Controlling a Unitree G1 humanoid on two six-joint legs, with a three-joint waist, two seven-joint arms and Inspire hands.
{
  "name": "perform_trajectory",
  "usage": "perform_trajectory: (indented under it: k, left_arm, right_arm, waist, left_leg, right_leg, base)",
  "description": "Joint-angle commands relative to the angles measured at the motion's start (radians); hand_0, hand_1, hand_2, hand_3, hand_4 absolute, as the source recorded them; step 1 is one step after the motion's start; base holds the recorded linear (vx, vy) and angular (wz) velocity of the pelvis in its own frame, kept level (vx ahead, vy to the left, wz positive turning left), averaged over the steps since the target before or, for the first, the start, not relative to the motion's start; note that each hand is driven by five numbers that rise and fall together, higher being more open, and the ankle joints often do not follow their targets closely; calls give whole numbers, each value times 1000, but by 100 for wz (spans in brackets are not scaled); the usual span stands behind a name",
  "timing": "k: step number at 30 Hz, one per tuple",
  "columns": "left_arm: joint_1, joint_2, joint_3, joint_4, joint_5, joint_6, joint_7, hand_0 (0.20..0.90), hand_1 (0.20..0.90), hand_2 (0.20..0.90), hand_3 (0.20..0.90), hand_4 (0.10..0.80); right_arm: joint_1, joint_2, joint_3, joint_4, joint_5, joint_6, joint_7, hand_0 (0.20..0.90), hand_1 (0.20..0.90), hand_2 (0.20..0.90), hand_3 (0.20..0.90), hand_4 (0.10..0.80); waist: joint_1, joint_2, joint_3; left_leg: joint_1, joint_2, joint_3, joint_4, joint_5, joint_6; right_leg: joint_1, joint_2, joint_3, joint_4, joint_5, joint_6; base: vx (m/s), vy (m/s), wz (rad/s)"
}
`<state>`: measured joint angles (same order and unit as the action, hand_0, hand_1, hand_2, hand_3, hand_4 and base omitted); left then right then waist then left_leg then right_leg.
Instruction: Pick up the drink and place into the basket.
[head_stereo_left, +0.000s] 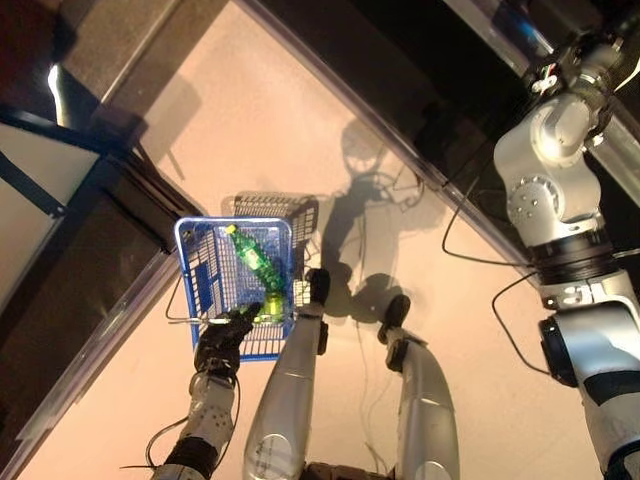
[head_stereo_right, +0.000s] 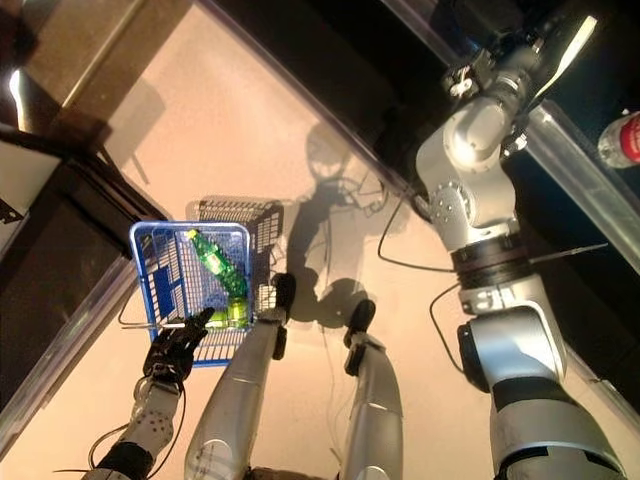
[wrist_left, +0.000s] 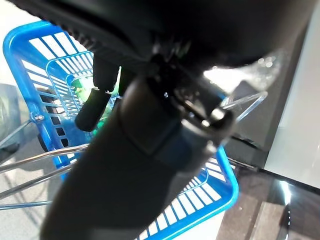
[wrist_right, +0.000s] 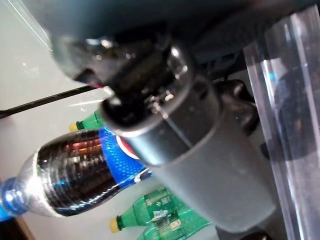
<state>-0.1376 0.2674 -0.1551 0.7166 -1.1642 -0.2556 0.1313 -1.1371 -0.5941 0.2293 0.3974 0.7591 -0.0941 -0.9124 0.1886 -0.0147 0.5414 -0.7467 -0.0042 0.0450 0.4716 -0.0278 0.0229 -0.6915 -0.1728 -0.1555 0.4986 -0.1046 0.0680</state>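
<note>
While the green drink bottle (head_stereo_left: 255, 262) lies inside the blue basket (head_stereo_left: 186, 262) hanging above the floor from the left hand | left hand (head_stereo_left: 224, 338) at basket's near rim, fingers curled at the wire handle (head_stereo_left: 190, 320) | right hand (wrist_right: 165, 125) raised far right, near a dark cola bottle (wrist_right: 75, 175) and green bottles (wrist_right: 160, 220); fingers cannot be made out

**Colours & patterns**

Basket (head_stereo_left: 195, 262): bright blue plastic w/ slatted grid walls, thin silver wire handles. Bottle (head_stereo_left: 256, 265) in it: clear green, yellow cap. Floor (head_stereo_left: 260, 110): pale peach-beige, glossy. Left robot hand (head_stereo_left: 222, 340): black. Right robot hand (wrist_right: 190, 120): dark grey-black. Cola bottle (wrist_right: 75, 172): dark brown drink, blue label w/ red & white, blue cap. Other green bottles (wrist_right: 162, 220): yellow caps, green labels.
</note>
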Motion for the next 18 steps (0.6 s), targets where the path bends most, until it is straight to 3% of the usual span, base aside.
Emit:
perform_trajectory:
  k: [1, 5, 6, 7, 8, 18]
  left_arm:
    - [198, 84, -15, -122, -17, -59, -61, 300, 300, 300, 200, 100]
    - [205, 97, -15, -134, -27, -49, -68, 300, 300, 300, 200, 100]
    - [206, 100, -15, -137, -32, -46, -70, 300, 300, 300, 200, 100]
    - [206, 100, -15, -137, -32, -45, -70, 300, 300, 300, 200, 100]
    - [207, 103, -14, -137, -28, -42, -74, 300, 300, 300, 200, 100]
    - [230, 132, 12, -135, -36, -35, -110, 300, 300, 300, 200, 100]
  right_arm:
    - [-193, -163, 52, -30, 38, -75, 75, 900, 900, 900, 900, 800]
    - [-239, -171, 57, -1, 109, -59, 96, 900, 900, 900, 900, 800]
    - [-251, -170, 54, 23, 140, -52, 98, 660, 660, 660, 620, 520]
    - [-255, -170, 54, 32, 139, -46, 90, 502, 502, 502, 436, 336]
    - [-271, -178, 57, 68, 126, -30, 87, 300, 300, 300, 200, 100]
    - [-336, -229, 104, 198, 146, -38, 104, 300, 300, 300, 200, 100]
  waist:
    - [25, 53, -21]
    - [32, 56, -21]
    - [34, 58, -21]
    - [34, 59, -21]
    - [37, 59, -21]
    - [50, 54, -21]
  left_leg:
    - [2, -50, -57, 57, -101, -4]
    - [-3, -52, -63, 66, -102, -7]
    - [-4, -53, -63, 70, -105, -6]
    - [-4, -53, -63, 71, -106, -5]
    - [-9, -55, -64, 79, -109, -3]
    - [-25, -63, -70, 112, -128, 5]
  right_leg:
    - [21, 5, -35, -72, 72, 22]
    - [14, 0, -41, -59, 73, 25]
    - [11, -1, -42, -52, 70, 25]
    - [10, -1, -43, -51, 70, 25]
    - [4, -3, -43, -45, 70, 25]
    - [-10, -1, -51, -24, 72, 28]
  base:
    - [0, 0, 0]
    - [0, 0, 0]
    - [0, 0, 0]
    - [0, 0, 0]
    - [0, 0, 0]
    - [3, -1, 1]
